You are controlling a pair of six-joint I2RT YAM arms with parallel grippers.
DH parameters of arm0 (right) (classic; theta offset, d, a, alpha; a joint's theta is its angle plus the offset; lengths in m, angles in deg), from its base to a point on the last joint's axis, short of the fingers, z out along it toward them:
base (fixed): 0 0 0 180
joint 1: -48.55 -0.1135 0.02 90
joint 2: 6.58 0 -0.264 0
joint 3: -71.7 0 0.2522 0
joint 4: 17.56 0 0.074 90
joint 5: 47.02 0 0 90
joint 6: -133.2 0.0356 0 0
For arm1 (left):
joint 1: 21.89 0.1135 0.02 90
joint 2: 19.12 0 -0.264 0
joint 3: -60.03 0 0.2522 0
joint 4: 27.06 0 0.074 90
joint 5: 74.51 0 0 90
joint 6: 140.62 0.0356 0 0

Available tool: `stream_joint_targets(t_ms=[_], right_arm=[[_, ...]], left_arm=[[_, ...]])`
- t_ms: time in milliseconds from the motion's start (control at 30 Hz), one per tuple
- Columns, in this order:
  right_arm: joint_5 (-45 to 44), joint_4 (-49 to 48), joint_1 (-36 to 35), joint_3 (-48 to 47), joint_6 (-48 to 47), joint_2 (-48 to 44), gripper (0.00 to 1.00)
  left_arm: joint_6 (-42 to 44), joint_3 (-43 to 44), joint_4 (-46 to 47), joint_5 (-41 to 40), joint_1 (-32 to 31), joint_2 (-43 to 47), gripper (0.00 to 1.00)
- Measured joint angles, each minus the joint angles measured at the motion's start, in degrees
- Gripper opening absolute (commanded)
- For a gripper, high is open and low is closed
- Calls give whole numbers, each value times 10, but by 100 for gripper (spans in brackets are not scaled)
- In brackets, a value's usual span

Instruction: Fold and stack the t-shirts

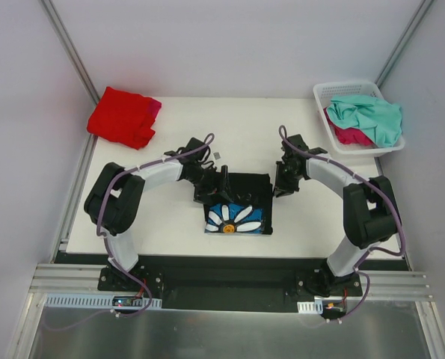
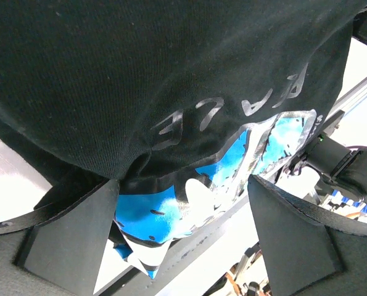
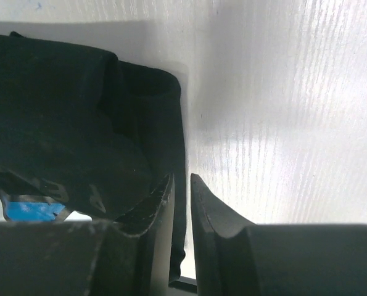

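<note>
A black t-shirt (image 1: 250, 187) lies folded in the middle of the table, its white daisy print (image 1: 235, 215) on blue facing up at the near edge. My left gripper (image 1: 216, 187) is at the shirt's left side, open wide. In the left wrist view the black t-shirt (image 2: 140, 61) lies just past the left gripper (image 2: 183, 234), and nothing is pinched. My right gripper (image 1: 282, 187) is at the shirt's right edge. In the right wrist view the right gripper (image 3: 181, 177) is almost shut, with a slim empty gap over the black t-shirt's (image 3: 60, 111) edge.
A folded red t-shirt (image 1: 121, 116) lies at the back left, with a pink edge (image 1: 154, 108) showing. The white basket (image 1: 334, 88) at the back right holds a crumpled teal shirt (image 1: 372, 112) over a magenta one (image 1: 349, 136). Grey walls enclose the white table (image 1: 244, 127).
</note>
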Motion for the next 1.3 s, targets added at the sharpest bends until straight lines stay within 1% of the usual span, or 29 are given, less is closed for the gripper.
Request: stream_joint_targets(t_ms=[167,400,500,667,800,900,1033,1300], right_arm=[[7,6,0,0,-1,-16,20],[8,37,-3,-11,-6,-104,20],[5,41,-3,-7,-6,-127,20],[-17,52,-4,20,-4,-138,20],[-70,83,-10,25,5,-130,20],[-125,106,-27,15,14,-97,20],[-172,122,-52,3,24,-50,19],[-212,126,-76,-20,38,12,18]], left_arm=[[-4,-5,1,-5,0,14,86],[-6,5,-17,-22,0,35,87],[-6,12,-41,-60,1,53,87],[-7,18,-99,-170,17,75,89],[-16,19,-148,-276,43,72,89],[-24,30,-176,-334,46,60,89],[-33,44,-189,-371,45,41,89],[-42,53,-206,-421,34,12,89]])
